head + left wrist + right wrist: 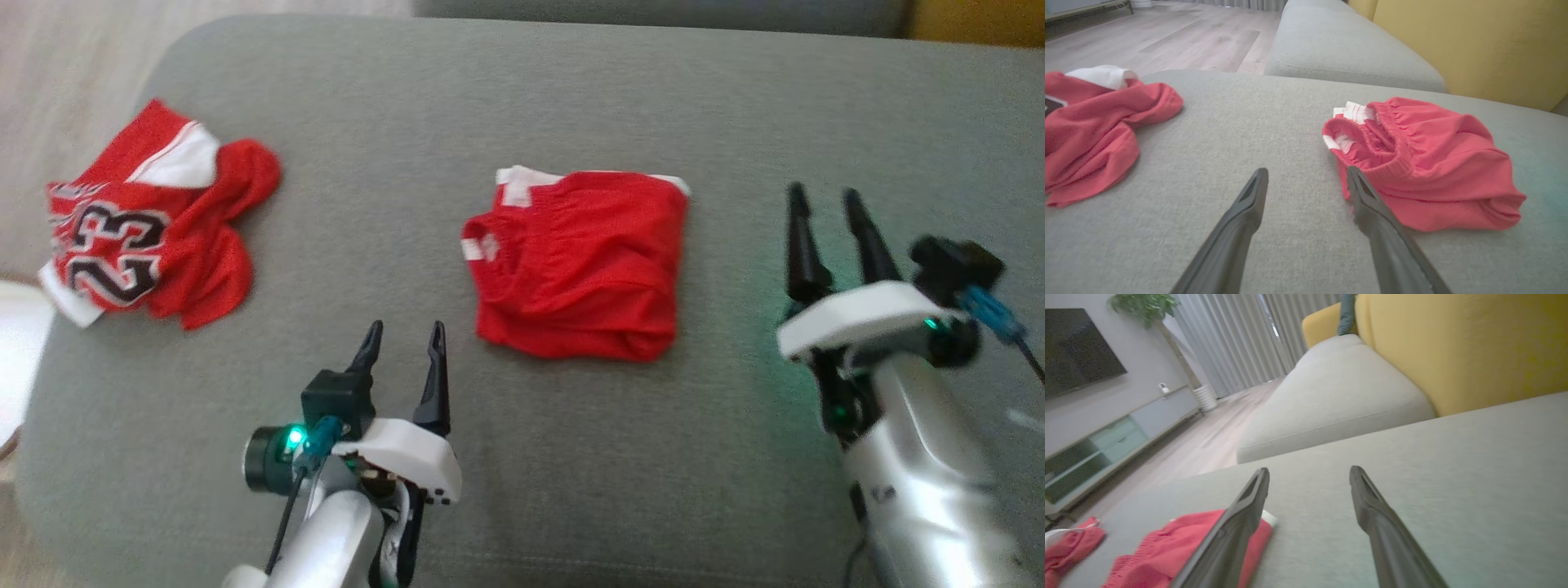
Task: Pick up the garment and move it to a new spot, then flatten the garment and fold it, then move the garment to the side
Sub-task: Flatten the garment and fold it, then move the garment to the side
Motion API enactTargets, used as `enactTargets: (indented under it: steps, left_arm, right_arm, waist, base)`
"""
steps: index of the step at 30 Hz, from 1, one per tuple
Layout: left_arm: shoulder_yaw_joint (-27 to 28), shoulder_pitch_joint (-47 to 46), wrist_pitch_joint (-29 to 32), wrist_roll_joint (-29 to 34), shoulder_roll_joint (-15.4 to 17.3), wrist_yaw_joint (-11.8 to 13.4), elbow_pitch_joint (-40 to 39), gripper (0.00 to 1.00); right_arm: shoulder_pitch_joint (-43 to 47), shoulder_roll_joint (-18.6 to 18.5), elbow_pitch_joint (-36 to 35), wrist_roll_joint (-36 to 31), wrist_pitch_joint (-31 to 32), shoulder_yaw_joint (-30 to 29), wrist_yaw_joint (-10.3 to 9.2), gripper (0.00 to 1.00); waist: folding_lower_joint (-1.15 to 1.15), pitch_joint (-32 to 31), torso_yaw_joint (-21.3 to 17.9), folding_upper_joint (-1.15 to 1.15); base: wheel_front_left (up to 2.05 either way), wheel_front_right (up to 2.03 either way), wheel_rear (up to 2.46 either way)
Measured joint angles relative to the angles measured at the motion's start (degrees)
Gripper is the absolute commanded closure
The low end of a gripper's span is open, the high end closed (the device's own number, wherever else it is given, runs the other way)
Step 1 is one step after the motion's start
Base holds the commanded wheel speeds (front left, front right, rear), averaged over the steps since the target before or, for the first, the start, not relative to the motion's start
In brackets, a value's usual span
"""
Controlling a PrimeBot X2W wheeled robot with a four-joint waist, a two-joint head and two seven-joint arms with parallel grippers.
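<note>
— Red shorts (580, 261), middle of the grey sofa cushion (571, 98). Folded into a rough square, waistband and white trim at the far-left corner, thick fold along the near edge.

— Claws?

— Left gripper (406, 328) spread wide, empty, hovering just near-left of the shorts, apart as far as visible. Right gripper (822, 193) spread wide too, empty, well off to the right of the shorts, over bare cushion.

— Anything else up there?

— Red jersey (155, 237), number 23, crumpled at the far left of the cushion. Well apart from both claws.

— Progress call?

— Going by that tidy square: pick-up, re-placing, flattening and folding look done. Bit puffy, probably good enough. Left to do: moving the shorts to the side.

— Which side?

— Can't tell. Plenty of bare cushion to the right, jersey crowding the left.

— Next move needs?

— Probably a pinch through all layers at one edge, or a two-claw lift, to keep the fold shut. Risk: thin, slippery-looking fabric, top layer sliding open on the way.

— Jersey part of the task?

— Unclear from this moment. Tagging as other.
</note>
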Motion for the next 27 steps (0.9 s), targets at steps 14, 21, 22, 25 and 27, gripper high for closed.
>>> enactTargets:
  steps: [14, 21, 22, 25, 27]
  left_arm:
    - [6.38, 2.76, 0.00, 6.38, 0.00, 0.46, -0.26, 0.00]
    - [8.48, 6.68, 0.00, 7.94, 0.07, 0.45, -0.02, 0.00]
    - [8.58, 7.10, 0.00, 8.23, 0.04, 0.46, -0.12, 0.00]
    - [9.35, 8.42, 0.00, 8.53, 0.04, 0.47, -0.42, 0.00]
    - [9.71, 9.06, 0.00, 8.51, 0.05, 0.46, -0.54, 0.00]
  right_arm:
    - [12.76, 1.14, -8.22, -15.13, -0.12, -10.43, 0.00, 0.00]
    - [16.91, 1.48, -8.98, -15.19, -0.12, -7.81, 0.00, 0.00]
    - [17.35, 1.48, -8.99, -15.19, -0.12, -7.28, 0.00, 0.00]
    - [18.01, 1.61, -8.99, -15.13, -0.12, -6.28, 0.00, 0.00]
    - [18.30, 1.61, -8.94, -15.02, -0.12, -5.68, 0.00, 0.00]
  waist:
    - [0.00, -2.16, -8.29, 0.00]
    - [0.00, -4.60, -8.89, 0.00]
    - [0.00, -4.94, -8.88, 0.00]
    - [0.00, -5.69, -8.79, 0.00]
    - [0.00, -5.82, -8.62, 0.00]
  base:
    - [0.00, 0.00, 0.00]
    - [0.00, 0.00, 0.00]
    - [0.00, 0.00, 0.00]
    - [0.00, 0.00, 0.00]
    - [0.00, 0.00, 0.00]
